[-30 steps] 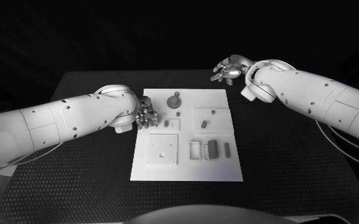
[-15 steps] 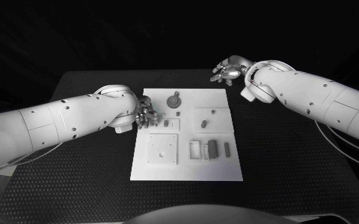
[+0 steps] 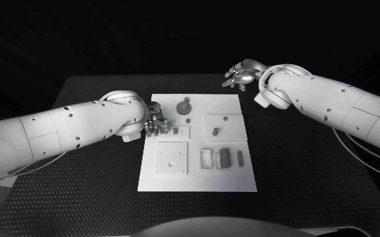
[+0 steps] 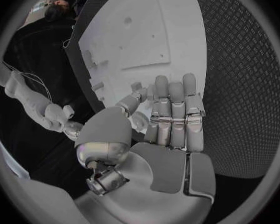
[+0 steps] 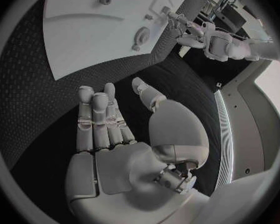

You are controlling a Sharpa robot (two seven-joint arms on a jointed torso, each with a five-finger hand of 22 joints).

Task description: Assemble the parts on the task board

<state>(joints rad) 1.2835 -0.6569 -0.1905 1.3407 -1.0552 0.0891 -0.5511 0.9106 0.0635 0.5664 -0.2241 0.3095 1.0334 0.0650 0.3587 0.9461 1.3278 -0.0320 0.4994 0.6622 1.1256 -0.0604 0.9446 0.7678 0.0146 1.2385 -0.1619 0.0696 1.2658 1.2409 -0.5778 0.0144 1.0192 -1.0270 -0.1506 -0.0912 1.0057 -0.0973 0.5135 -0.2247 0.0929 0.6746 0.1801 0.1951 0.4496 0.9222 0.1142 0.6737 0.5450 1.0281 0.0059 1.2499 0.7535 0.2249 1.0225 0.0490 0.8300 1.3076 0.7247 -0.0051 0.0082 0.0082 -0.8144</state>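
The white task board (image 3: 198,179) lies in the middle of the black table. On it are grey parts: a round disc (image 3: 184,107) at the far end, a short peg (image 3: 215,131) on a raised square, and two upright blocks (image 3: 225,157) near a slotted holder (image 3: 206,159). My left hand (image 3: 155,122) hovers at the board's left edge, fingers curled and nearly closed, apparently holding something (image 4: 171,117). My right hand (image 3: 243,74) is off the board's far right corner, fingers extended and empty (image 5: 105,124). The board (image 5: 84,40) and the disc (image 5: 142,35) lie ahead of that hand.
A square plate (image 3: 172,157) with a small hole sits on the board's near left part. Black mat (image 3: 301,160) stretches to the right of the board and also to its left (image 3: 87,176). My right arm (image 3: 317,97) reaches over the mat's far right side.
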